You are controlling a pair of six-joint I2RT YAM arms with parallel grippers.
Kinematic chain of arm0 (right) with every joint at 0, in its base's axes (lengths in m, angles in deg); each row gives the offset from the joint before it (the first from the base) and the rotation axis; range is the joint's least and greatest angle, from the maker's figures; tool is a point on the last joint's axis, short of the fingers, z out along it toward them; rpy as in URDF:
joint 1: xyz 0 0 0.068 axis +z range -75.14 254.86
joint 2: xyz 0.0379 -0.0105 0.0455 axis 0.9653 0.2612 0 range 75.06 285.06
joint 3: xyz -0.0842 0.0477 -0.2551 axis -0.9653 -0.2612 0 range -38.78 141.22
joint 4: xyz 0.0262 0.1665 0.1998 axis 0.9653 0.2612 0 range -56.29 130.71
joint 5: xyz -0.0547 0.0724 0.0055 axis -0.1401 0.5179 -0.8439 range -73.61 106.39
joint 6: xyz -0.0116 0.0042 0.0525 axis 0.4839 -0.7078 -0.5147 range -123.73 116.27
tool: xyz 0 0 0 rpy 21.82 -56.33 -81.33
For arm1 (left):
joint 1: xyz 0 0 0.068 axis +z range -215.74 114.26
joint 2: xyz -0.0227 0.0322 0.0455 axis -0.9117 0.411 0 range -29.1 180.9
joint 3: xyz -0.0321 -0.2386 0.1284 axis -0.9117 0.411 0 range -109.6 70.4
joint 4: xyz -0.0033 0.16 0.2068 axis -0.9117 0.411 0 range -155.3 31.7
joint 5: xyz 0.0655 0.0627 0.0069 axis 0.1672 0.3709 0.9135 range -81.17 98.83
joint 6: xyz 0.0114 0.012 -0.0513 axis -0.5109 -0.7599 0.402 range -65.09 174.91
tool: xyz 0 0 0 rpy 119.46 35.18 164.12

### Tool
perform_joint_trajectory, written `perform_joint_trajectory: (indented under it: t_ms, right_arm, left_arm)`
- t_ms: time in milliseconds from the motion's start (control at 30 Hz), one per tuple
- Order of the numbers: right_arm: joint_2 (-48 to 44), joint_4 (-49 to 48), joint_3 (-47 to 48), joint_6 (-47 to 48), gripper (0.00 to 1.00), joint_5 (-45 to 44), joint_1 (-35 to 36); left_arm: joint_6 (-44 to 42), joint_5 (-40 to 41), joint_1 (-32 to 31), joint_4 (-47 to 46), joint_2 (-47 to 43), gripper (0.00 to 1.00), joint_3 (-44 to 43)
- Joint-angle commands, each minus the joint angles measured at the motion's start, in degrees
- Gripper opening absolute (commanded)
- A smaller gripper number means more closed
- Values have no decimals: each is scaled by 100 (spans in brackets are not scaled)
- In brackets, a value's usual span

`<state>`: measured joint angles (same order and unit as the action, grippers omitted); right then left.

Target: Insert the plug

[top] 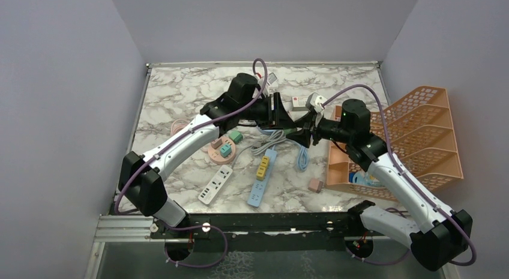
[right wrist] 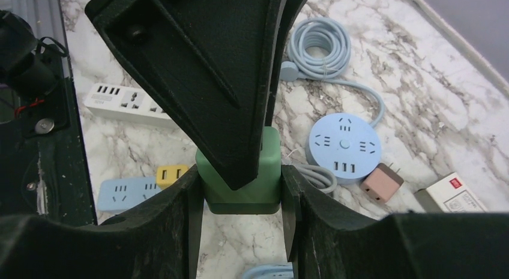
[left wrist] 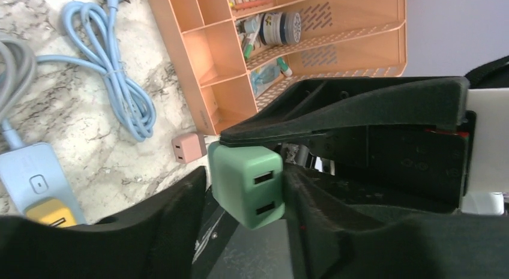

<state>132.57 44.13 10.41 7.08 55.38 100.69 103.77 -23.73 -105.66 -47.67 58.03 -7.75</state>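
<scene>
A green USB charger plug [left wrist: 246, 183] hangs in mid-air above the table's middle, where both grippers meet. My left gripper [left wrist: 245, 198] is closing on its two sides. My right gripper [right wrist: 240, 192] is shut on the same plug [right wrist: 264, 183], with a finger against each flank. In the top view the left gripper [top: 287, 123] and right gripper [top: 304, 132] touch tip to tip and hide the plug. Below lie a light blue power strip [top: 259, 186] carrying a yellow plug [top: 263, 167], and a white power strip [top: 215, 185].
An orange divided basket [top: 420, 141] stands at the right. A coiled blue cable [top: 302, 156], a pink plug [top: 315, 185], a grey cable [top: 268, 141] and a pink round hub with teal plugs [top: 223, 148] lie around the middle. A round blue socket hub [right wrist: 343, 146] lies beneath the grippers.
</scene>
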Motion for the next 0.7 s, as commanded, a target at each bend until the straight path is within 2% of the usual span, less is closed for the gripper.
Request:
perform_joint_trajectory:
  t_ms: [0, 100, 200, 267, 400, 500, 600, 667]
  right_arm:
    - [97, 135, 51, 70, 28, 110, 66]
    - [197, 202, 80, 88, 28, 64, 95]
    - [255, 167, 32, 83, 31, -4, 128]
    - [289, 146, 9, 55, 32, -64, 138]
    - [408, 140, 33, -8, 33, -79, 145]
    - [525, 188, 90, 5, 33, -171, 175]
    - [605, 239, 146, 27, 33, -286, 195]
    - [633, 250, 163, 27, 33, -362, 203]
  left_arm:
    - [-307, -291, -68, 251, 230, 44, -98]
    - [-337, -259, -68, 307, 307, 25, -99]
    - [-366, -296, -68, 306, 373, 17, -100]
    - [-377, -390, -68, 301, 413, 17, -86]
    - [-360, -604, -85, 304, 503, 34, -53]
    - [-360, -806, -110, 306, 570, 40, -73]
    - [-362, -915, -132, 311, 602, 36, -74]
    - [-367, -942, -131, 304, 606, 28, -51]
